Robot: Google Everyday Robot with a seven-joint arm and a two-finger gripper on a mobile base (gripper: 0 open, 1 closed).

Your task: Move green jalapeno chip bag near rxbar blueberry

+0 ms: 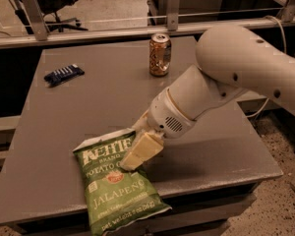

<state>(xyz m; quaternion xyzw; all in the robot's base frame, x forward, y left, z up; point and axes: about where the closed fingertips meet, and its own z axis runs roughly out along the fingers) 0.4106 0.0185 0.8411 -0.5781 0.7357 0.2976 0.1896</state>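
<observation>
- Gripper (131, 160): I see it low over the near part of the table, pointing down and to the left, its cream tip lying on the upper right part of the green jalapeno chip bag. I cannot tell whether it is spread or closed, or whether it grips the bag.
- Arm (246, 65): bulky white, coming in from the right, with its vented wrist just above the bag's top right corner.
- Green jalapeno chip bag (115, 198): lying flat, label up, at the near edge of the table. Its lower end reaches over that edge and its top crimp is tilted up toward the wrist.
- Table (93, 107): grey, flat top.
- Rxbar blueberry (64, 74): small dark navy wrapper, lying flat near the far left corner, well apart from the bag.
- Orange-brown drink can (160, 54): upright near the far edge, about mid-width, apart from both bag and bar.
- Metal rail (103, 33): running behind the table's far edge.
</observation>
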